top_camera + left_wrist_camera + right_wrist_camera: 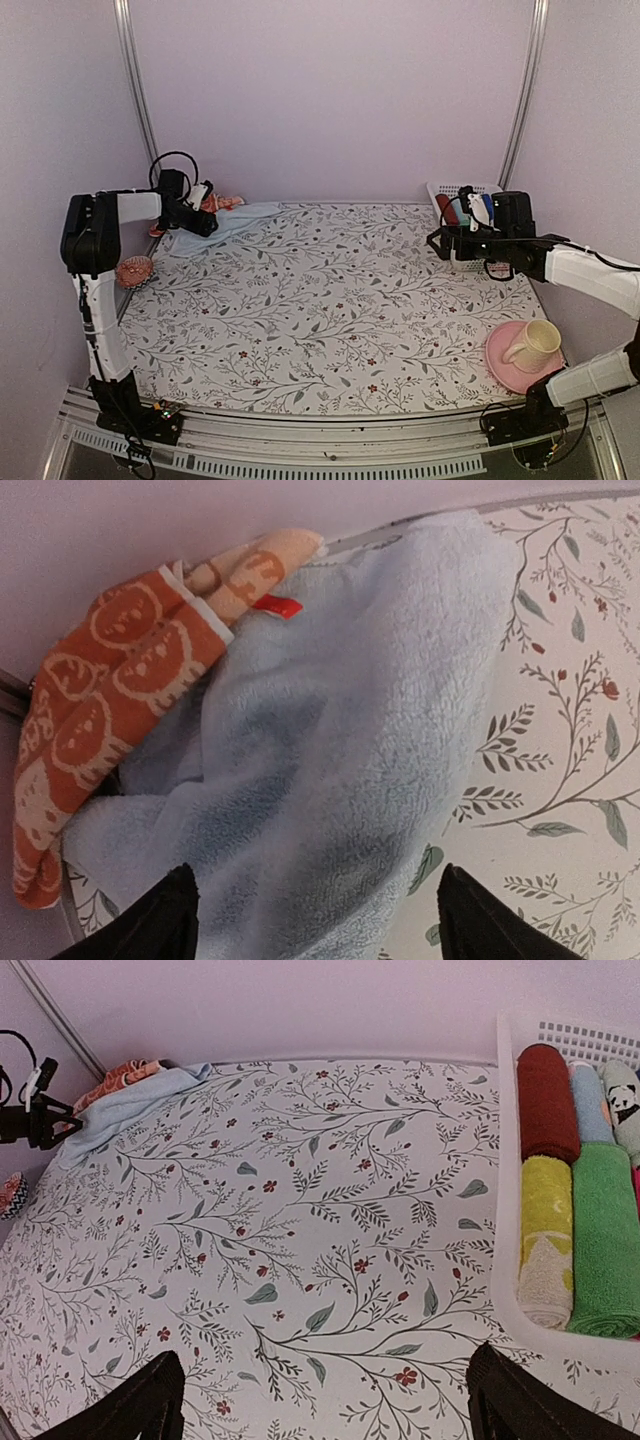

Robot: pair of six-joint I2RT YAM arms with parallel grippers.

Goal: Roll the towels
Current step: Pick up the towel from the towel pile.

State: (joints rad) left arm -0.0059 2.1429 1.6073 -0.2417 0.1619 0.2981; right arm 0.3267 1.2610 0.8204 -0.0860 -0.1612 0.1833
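Upper left of the top view, the two towels are heaped against the back wall. The orange-red towel is crumpled in the corner, and the light blue towel lies partly under it and spreads loose onto the floral table. Neither is rolled, neither even laid flat, so all the work lies ahead.

The left gripper hangs right over the blue cloth, fingers spread wide either side of it, nothing pinched.

Over to the right, the right gripper hovers above bare tabletop, fingers apart and empty, well away from the heap. Beside it the white basket holds neat rolled towels, probably the look this pair should end with.
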